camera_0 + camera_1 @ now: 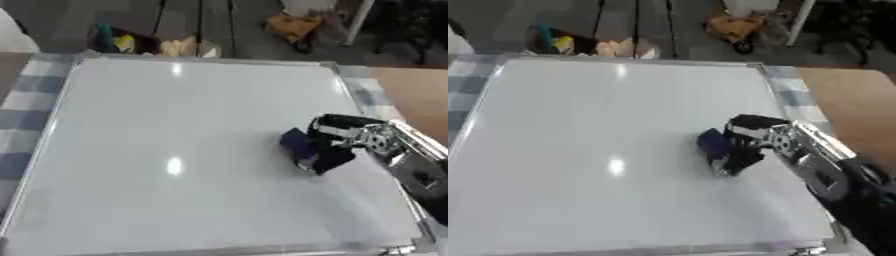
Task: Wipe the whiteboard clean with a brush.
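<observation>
Fingers of the right hand [350,135] curl round a dark blue brush [302,146] at right-centre of the whiteboard [175,150], its long axis apparently running upper-left to lower-right.

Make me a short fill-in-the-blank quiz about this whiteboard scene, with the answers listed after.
1. The brush is held in the robot's ____ hand.
2. The brush rests on the ____ half of the whiteboard.
3. The board's surface shows ____ writing.
4. The robot's left hand is ____ of view.

Answers: right; right; no; out
</observation>
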Controlling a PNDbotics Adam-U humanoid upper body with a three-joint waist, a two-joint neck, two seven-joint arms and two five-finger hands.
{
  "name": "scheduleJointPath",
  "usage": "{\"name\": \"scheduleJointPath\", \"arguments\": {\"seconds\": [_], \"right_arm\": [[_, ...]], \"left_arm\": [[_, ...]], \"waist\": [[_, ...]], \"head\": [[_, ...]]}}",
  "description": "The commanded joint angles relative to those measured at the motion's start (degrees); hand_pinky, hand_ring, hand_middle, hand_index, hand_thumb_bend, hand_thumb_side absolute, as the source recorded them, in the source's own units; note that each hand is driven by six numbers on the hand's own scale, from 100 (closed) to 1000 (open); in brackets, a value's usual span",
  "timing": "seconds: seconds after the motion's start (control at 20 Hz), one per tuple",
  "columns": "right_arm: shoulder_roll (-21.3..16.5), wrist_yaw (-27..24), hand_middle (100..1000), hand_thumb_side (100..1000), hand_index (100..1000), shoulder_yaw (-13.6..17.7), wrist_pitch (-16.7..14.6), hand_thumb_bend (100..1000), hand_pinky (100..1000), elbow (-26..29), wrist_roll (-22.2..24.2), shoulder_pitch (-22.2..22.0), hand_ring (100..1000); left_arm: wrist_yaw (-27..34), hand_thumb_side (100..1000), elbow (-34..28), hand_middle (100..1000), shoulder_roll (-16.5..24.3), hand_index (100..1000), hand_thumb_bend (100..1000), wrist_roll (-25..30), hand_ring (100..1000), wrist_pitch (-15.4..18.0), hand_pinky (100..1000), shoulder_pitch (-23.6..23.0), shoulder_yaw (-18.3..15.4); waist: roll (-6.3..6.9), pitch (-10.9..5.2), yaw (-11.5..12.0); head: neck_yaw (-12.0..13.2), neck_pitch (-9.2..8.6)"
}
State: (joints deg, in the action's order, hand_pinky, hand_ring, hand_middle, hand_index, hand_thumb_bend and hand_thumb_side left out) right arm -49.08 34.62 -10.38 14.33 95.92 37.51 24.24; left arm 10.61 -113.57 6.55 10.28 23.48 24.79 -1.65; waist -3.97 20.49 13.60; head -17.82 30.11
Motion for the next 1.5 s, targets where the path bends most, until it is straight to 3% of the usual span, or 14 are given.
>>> {"name": "scheduleJointPath", "arguments": {"seconds": [0.05,0.6,1.5], "right_arm": [[-0.48,1.75,471,530,354,-0.25,0.06,100,675,-0.24,-0.33,0.42,714],[0.59,7.51,455,542,370,0.6,1.24,100,690,-6.86,-3.21,0.31,714],[-0.64,9.54,453,569,372,5.08,4.94,100,704,-16.3,-8.86,-1.5,715]], "left_arm": [[0.0,924,-1.02,609,0.52,583,130,0.16,707,0.07,373,0.64,0.17],[-0.23,925,-1.02,609,0.45,579,127,0.36,708,0.29,370,0.55,0.09],[-0.41,924,-1.02,610,0.61,577,124,0.39,709,0.7,368,0.5,0.01]], "waist": [[0.35,-0.96,0.1],[0.65,-0.36,0.14],[1.08,0.0,-0.09]], "head": [[-0.28,-0.04],[-0.06,0.09],[0.35,-0.08]]}}
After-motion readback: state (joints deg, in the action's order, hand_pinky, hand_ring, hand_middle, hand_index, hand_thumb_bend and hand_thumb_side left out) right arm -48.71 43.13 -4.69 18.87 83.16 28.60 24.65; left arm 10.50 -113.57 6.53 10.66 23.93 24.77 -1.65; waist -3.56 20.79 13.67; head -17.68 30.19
